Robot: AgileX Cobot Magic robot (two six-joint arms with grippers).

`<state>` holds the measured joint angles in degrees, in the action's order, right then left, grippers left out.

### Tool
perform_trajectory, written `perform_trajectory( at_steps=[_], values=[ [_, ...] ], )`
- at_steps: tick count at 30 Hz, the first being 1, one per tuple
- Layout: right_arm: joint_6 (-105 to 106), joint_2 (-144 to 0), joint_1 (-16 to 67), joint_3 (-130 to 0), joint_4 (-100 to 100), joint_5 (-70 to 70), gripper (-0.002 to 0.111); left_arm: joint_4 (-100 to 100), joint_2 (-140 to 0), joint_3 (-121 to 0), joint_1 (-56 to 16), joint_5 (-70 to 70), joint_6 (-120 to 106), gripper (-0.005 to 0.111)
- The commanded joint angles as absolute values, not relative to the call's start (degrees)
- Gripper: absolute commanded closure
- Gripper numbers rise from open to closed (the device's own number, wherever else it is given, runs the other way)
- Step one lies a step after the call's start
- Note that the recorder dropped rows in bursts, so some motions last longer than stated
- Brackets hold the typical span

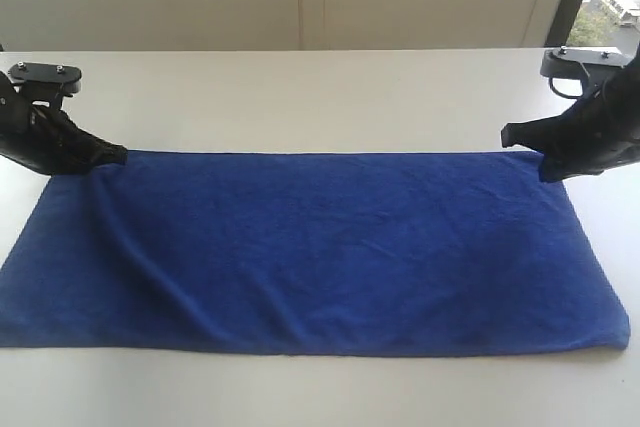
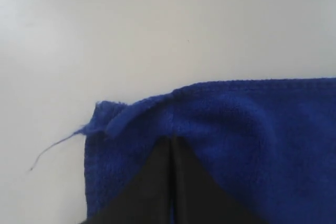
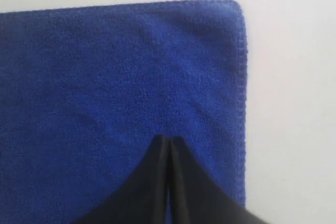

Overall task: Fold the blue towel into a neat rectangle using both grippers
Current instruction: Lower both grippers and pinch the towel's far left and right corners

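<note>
I see the blue towel (image 1: 320,247), a soft, fuzzy, deep-blue cloth with thin stitched hems. It lies spread out flat on the plain white table (image 1: 300,97). Its long way runs from side to side, from one gripper to the other.

The left gripper (image 1: 115,155), a thin matte black claw, sits at the towel's far left corner. Its jaws are pressed together, and the cloth is puckered up right at their tips, so I think it has a pinch of the towel. A loose blue thread (image 2: 52,150) trails off that corner.

The right gripper (image 1: 510,137), the same black claw, sits at the towel's far right corner, a little way in from the hem. Its jaws are together too, with the tips a little above the cloth. The cloth looks flat there, so I think none is caught between them.

Each arm is nearest its own corner. Both reach in low from beyond the towel's short ends, with the jaws tipped down and pointing inward.

The rest of the towel lies toward its near long edge. I think the next move is to lift both far corners and carry them over to that edge.
</note>
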<state>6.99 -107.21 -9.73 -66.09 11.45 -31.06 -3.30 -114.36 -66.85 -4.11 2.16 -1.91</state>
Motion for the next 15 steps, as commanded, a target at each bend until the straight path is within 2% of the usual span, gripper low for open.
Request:
perform_trajectory(
  at_steps=[1, 10, 15],
  values=[
    [7.7, -108.9, -9.8, -65.9, 11.3, -30.5, 0.108, -3.4, -114.2, -66.7, -4.2, 3.5, -1.8, 0.107],
    [7.7, -110.4, -9.8, -66.2, 10.6, -30.3, 0.108, -3.4, -111.0, -66.7, -4.2, -0.3, -3.7, 0.107],
    [7.7, -105.5, -9.8, -65.9, 10.5, -37.8, 0.108, -3.4, -104.5, -66.7, -4.2, -10.1, -4.8, 0.107]
  ],
)
